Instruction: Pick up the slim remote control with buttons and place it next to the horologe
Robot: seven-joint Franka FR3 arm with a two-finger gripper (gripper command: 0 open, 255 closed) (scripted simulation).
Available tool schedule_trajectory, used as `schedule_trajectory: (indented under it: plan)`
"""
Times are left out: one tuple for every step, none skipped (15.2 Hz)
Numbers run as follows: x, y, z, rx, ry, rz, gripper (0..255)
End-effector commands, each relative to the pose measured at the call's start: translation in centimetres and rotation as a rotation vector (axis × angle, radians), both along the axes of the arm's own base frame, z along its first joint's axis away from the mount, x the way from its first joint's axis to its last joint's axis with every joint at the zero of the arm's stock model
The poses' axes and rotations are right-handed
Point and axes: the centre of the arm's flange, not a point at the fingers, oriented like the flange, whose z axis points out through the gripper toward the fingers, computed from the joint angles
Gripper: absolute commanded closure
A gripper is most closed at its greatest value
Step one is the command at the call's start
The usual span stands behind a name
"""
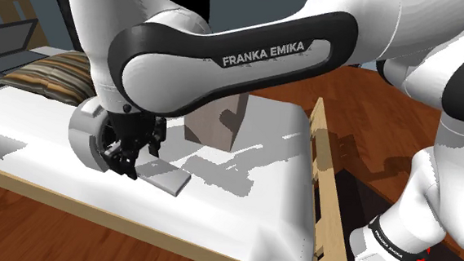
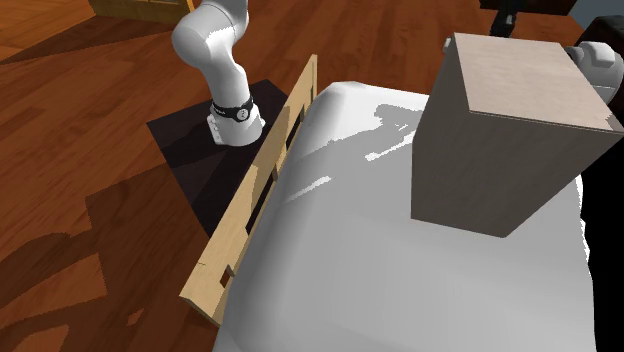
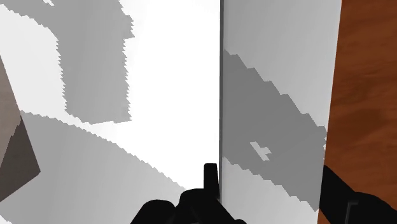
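Remote (image 1: 164, 178) clasped across width by gripper (image 1: 129, 167); long axis pointed toward shoulder view's right, boxy clock (image 1: 221, 121) near, up-right.

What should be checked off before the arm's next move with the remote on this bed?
1. Remote found: ok, a flat grey slab seen over the white mattress.
2. Gripper at remote: ok, the gripper is at the slab's end.
3. Firm hold on the slab, or slab lifted: cannot tell.
4. Horologe found: ok, the brownish box stands upright on the mattress.
5. Free spot beside the box: ok, bare mattress surrounds its base in the second exterior view.
6. Wooden bed rail off the route: ok, it lies to the side of the box, at the mattress edge.
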Motion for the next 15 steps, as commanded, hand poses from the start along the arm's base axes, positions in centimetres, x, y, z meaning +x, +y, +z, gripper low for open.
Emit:
schedule_trajectory:
  plan:
    - [0.0, 0.0, -1.1, 0.001, -0.001, 0.0, 255]
    - [0.0, 0.0, -1.6, 0.001, -0.001, 0.0, 255]
    - [0.0, 0.0, -2.2, 0.001, -0.001, 0.0, 255]
    - [0.0, 0.0, -2.7, 0.001, -0.001, 0.0, 255]
    - [0.0, 0.0, -3.2, 0.001, -0.001, 0.0, 255]
    - [0.0, 0.0, -3.7, 0.001, -0.001, 0.0, 255]
    - [0.0, 0.0, -4.3, 0.001, -0.001, 0.0, 255]
    - [0.0, 0.0, -4.8, 0.001, -0.001, 0.0, 255]
    - [0.0, 0.0, -5.3, 0.001, -0.001, 0.0, 255]
    - [0.0, 0.0, -5.8, 0.001, -0.001, 0.0, 255]
    - [0.0, 0.0, -6.4, 0.001, -0.001, 0.0, 255]
    - [0.0, 0.0, -6.9, 0.001, -0.001, 0.0, 255]
    - [0.0, 0.0, -7.4, 0.001, -0.001, 0.0, 255]
    - [0.0, 0.0, -8.0, 0.001, -0.001, 0.0, 255]
    - [0.0, 0.0, -8.5, 0.001, -0.001, 0.0, 255]
